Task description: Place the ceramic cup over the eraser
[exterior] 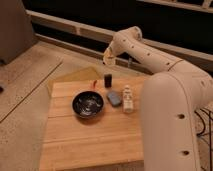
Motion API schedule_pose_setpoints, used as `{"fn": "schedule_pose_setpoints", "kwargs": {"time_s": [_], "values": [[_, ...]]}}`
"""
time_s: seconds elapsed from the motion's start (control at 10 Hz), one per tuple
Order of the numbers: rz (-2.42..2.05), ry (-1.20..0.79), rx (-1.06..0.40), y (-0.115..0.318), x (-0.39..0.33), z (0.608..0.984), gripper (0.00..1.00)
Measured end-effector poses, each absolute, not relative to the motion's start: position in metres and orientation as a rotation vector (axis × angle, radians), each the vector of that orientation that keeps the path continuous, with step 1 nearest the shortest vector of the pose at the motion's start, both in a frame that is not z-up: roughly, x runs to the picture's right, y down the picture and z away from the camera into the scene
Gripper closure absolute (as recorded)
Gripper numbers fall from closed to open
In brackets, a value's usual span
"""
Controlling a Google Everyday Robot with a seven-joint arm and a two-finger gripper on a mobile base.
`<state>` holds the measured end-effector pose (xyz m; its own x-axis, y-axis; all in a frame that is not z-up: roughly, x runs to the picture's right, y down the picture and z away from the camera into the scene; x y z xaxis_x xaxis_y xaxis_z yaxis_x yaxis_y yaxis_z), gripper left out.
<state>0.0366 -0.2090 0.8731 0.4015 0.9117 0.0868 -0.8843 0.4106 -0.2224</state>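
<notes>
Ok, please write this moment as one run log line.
claw: shut on ceramic cup | position: in air above eraser | cup: not yet placed | eraser: upright on table

The gripper [109, 59] hangs high above the eraser [107, 80], with its jaws closed on the ceramic cup [109, 61]. The cup and the jaws blur into one pale blob, so you cannot see where one ends and the other starts. The big white arm [170, 110] hides the right side of the surface [75, 140]. The arm itself is cut off at the right and bottom edges. A tiny red thing [94, 82] by the black bowl [88, 105] is too small to tell what it is. The small bottle [128, 99] is too blurry to show any marks.
</notes>
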Motion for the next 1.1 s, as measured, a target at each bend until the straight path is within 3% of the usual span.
{"fn": "schedule_pose_setpoints", "kwargs": {"time_s": [1.1], "values": [[1.113,-0.130,-0.163,-0.161,0.016,0.856,1.00]]}}
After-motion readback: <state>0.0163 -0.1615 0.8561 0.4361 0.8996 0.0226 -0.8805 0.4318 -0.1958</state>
